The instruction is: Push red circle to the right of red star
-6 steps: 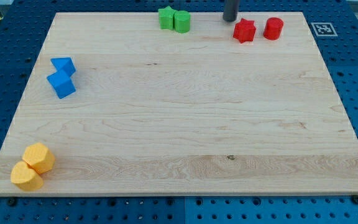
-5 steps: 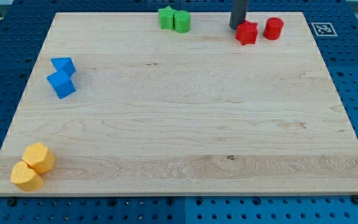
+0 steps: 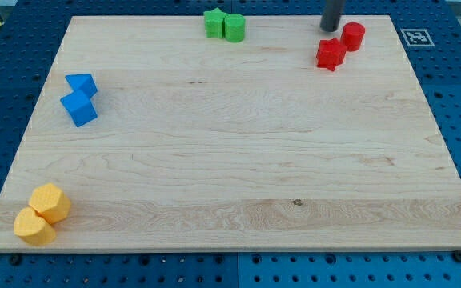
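My tip [image 3: 330, 29] sits near the desk's [image 3: 230, 184] top edge, just above the red star [image 3: 330, 54] and just left of the red circle [image 3: 353, 36]. No claw on this rig, only the rod, so no claw state to tell. Red circle touches the star's upper-right corner. 2 green blocks [image 3: 224, 25] top centre, 2 blue blocks [image 3: 79, 98] at view's left, 2 orange blocks [image 3: 42, 214] bottom left. Square black-and-white marker tag [image 3: 414, 37] at top-right corner; no readable text.
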### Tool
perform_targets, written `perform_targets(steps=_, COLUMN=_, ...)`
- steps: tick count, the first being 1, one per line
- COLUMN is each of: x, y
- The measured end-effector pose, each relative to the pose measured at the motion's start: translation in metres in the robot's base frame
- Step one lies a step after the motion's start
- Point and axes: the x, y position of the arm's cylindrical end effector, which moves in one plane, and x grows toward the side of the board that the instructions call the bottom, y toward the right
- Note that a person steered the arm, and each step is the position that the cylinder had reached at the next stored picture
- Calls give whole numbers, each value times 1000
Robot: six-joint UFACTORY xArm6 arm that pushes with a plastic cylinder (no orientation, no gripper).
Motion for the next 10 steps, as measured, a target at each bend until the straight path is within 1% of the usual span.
perform_targets(steps=1, x=0, y=28)
perform_targets(steps=3, x=9, y=34)
perform_targets(steps=5, x=44, y=34)
perform_targets(steps=6, x=34, y=20)
perform_targets(steps=7, x=14, y=-3)
perform_targets(steps=8, x=18, y=-11)
perform_targets(steps=10, x=59, y=5)
